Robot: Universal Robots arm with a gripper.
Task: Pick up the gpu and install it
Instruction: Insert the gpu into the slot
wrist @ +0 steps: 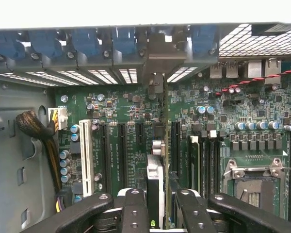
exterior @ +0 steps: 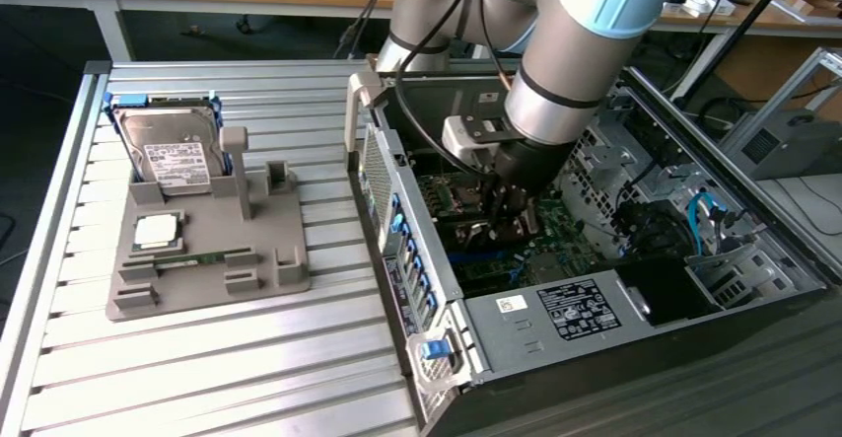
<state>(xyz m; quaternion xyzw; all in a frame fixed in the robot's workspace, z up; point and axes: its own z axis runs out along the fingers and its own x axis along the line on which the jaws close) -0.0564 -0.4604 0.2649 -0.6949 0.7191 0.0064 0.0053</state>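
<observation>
My gripper (wrist: 157, 206) is shut on the gpu (wrist: 158, 145), its two black fingers (wrist: 136, 208) pressing the card's two faces. The wrist view sees the card edge-on as a thin green board with a silver heatsink. Its metal end bracket (wrist: 160, 56) reaches the case's rear slot openings. The card stands upright over the black expansion slots (wrist: 175, 141) of the motherboard (wrist: 126, 131); whether it sits in a slot I cannot tell. In the exterior view the gripper (exterior: 507, 205) is deep inside the open computer case (exterior: 394, 190), and the arm hides the card.
Blue slot latches (wrist: 87, 43) line the case's rear wall. The empty CPU socket (wrist: 254, 182) and a cable bundle (wrist: 36, 131) flank the slots. On the slatted table's grey fixture (exterior: 211, 259) are a hard drive (exterior: 172, 151), a processor (exterior: 156, 228) and a memory stick (exterior: 204, 257).
</observation>
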